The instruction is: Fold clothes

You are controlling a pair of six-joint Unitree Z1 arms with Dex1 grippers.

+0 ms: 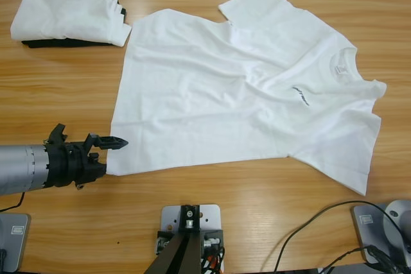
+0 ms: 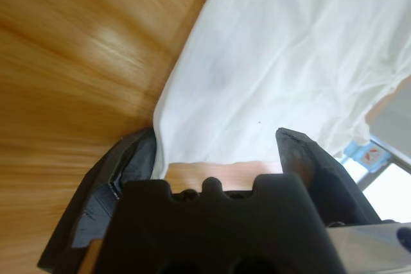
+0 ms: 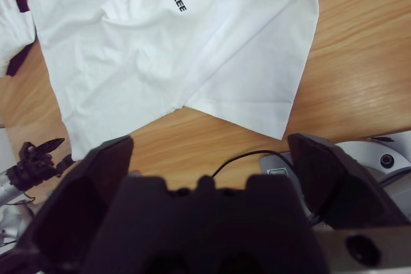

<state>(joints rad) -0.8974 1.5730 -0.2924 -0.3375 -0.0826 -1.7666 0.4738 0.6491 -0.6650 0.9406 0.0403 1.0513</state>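
My left gripper (image 1: 115,142) is spread open at the T-shirt's (image 1: 244,88) hem corner on the tabletop (image 1: 64,81), my right gripper (image 3: 212,158) open short of its sleeve.

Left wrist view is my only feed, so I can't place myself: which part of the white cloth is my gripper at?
Observer: The left gripper is at a hem corner of the white short-sleeved T-shirt, which lies spread on the long wooden table.
Operator: Anything else on the table?
Observer: A folded white garment lies on a folded black one, next to the shirt's other hem corner.
Operator: And the right arm?
Observer: The right gripper hangs open above the table, short of the shirt's nearer sleeve, holding nothing.
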